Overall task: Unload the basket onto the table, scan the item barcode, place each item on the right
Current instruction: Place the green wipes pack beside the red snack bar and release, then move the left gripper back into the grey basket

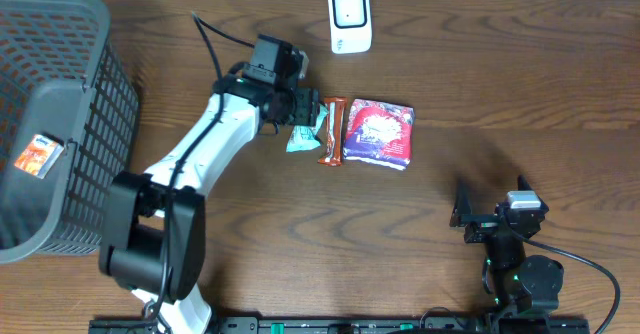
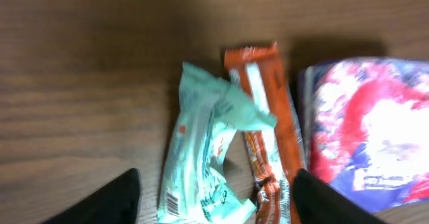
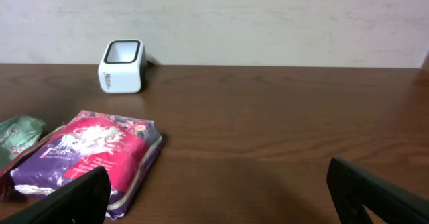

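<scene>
**Basket** (image 1: 70, 34): far left, grey mesh. A small orange packet (image 1: 38, 156) sits at its near side.

**Left gripper** (image 2: 214, 204): reaches over the left end of the snack row.
- Handling: the step looks like a retreat after setting the mint wrapper down. The span now takes in two items, but the gripper should leave both and go to the basket for the next item. It should rise clear of the crumpled film and leave it lying in the row.
- Jaws: spread wide, holding nothing. The fingers (image 2: 114, 200) straddle the near end of the mint wrapper and the orange bar. Neither pad touches either.

**Mint wrapper** (image 2: 201, 150): judged the item just set down. It lies crumpled on the table (image 1: 500, 94), leftmost of three and touching the orange bar. A barcode (image 2: 173, 204) faces up at the end nearest the gripper.

**Orange bar** (image 2: 268, 117): middle of the row, lengthwise beside the wrapper and just beside the pouch.

**Pouch** (image 1: 378, 132): red and purple, rightmost of the row.

**Scanner** (image 1: 350, 19): white, at the far edge beyond the row, apart from it.

**Right gripper** (image 3: 221, 200): near front right, well apart from the row. Jaws fully spread, empty.
</scene>
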